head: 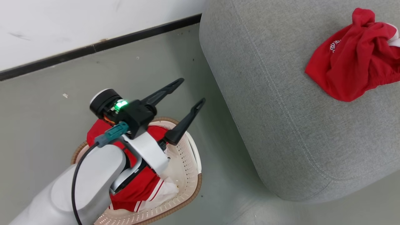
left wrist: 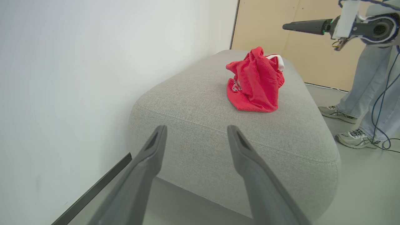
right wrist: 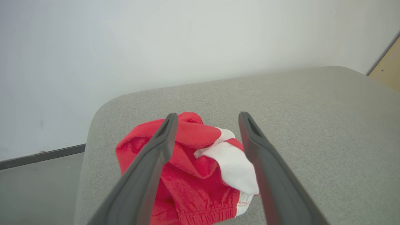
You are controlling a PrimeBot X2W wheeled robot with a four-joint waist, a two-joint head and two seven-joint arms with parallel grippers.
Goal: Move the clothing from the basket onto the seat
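A large light-grey seat (head: 297, 125) fills the head view from twelve to four o'clock, on a grey-green floor (head: 47, 109) beside a white wall (head: 78, 25). At seven o'clock sits the oval cream basket (head: 187, 165) with its brown rim, near the seat's rounded end but apart from it. The clothing is in two places: a crumpled red garment (head: 353, 59) lies on the seat at two o'clock, and more red garments (head: 140, 190), white-striped, lie heaped in the basket, partly hidden under the left arm (head: 87, 181). They look soft, light and limp, and would likely sag and trail when lifted. A deep pinch on a raised fold or bunched hem near the heap's middle seems the safest hold, clear of the perforated wall. The pale left arm reaches from seven o'clock across the basket. Its left claw (head: 192, 90) is spread wide and empty, pointing towards two o'clock at the seat. In the right wrist view the right claw (right wrist: 208, 116) hangs above the crumpled red garment, fingers spread wide either side of it, gripping nothing
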